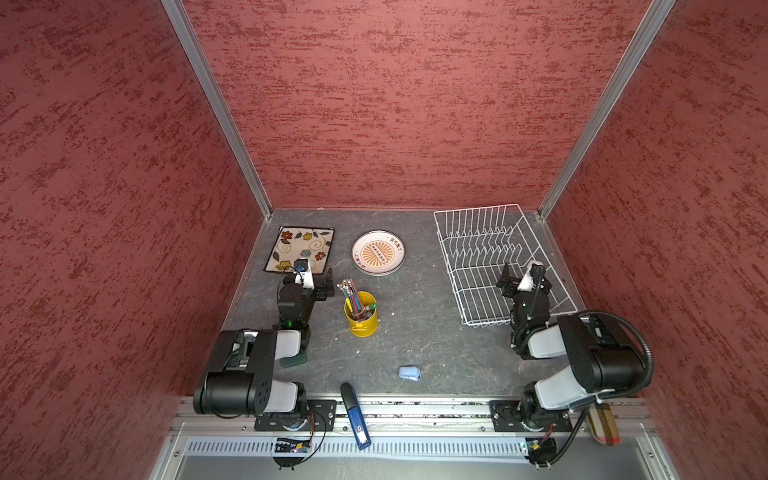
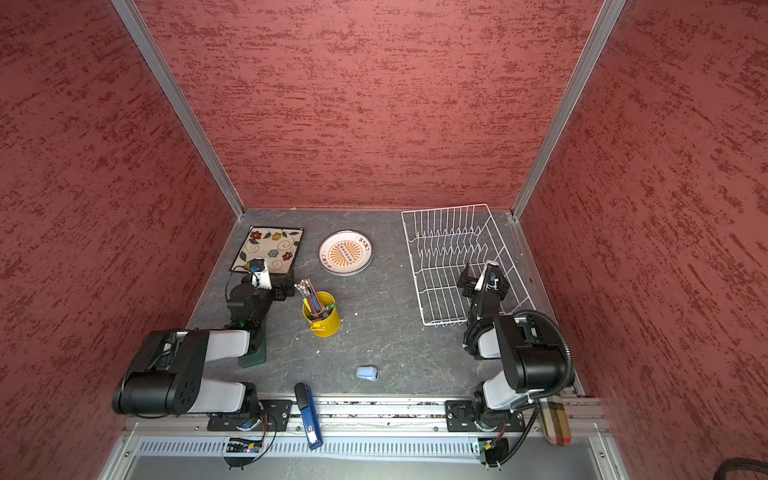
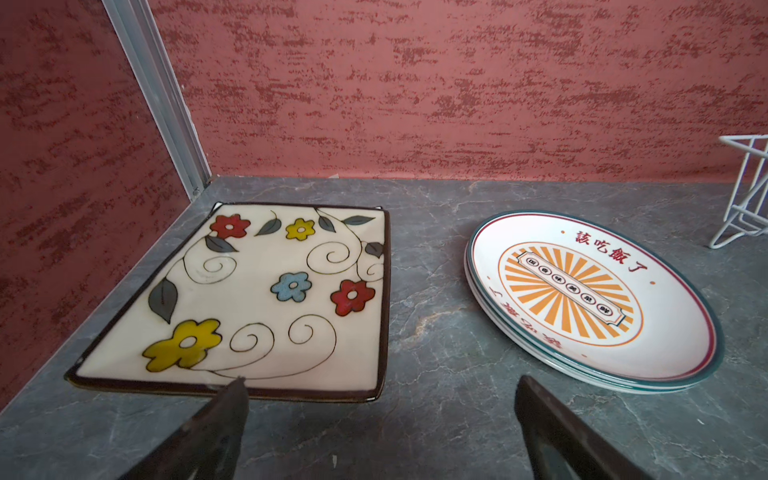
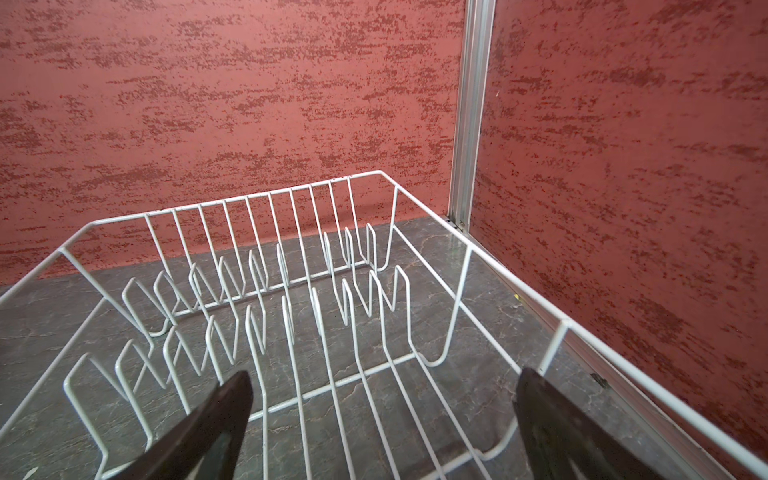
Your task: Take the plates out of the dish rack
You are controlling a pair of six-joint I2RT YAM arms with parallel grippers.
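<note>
The white wire dish rack (image 1: 469,222) (image 4: 232,198) stands at the back right with no plate among its prongs. A square flowered plate (image 1: 297,245) (image 3: 266,299) lies flat at the back left. Beside it, nearer the middle, round sunburst plates (image 1: 378,252) (image 3: 582,299) lie stacked flat. My left gripper (image 1: 328,282) (image 3: 380,380) hovers open just in front of the square plate, holding nothing. My right gripper (image 1: 525,276) (image 4: 385,374) is open over the rack's near end, holding nothing. Both top views show the same layout.
A yellow cup of pencils (image 1: 361,316) stands mid-table, right of the left gripper. A small pale blue object (image 1: 410,372) lies near the front. A blue and black tool (image 1: 355,415) rests on the front rail. Red walls enclose the back and both sides.
</note>
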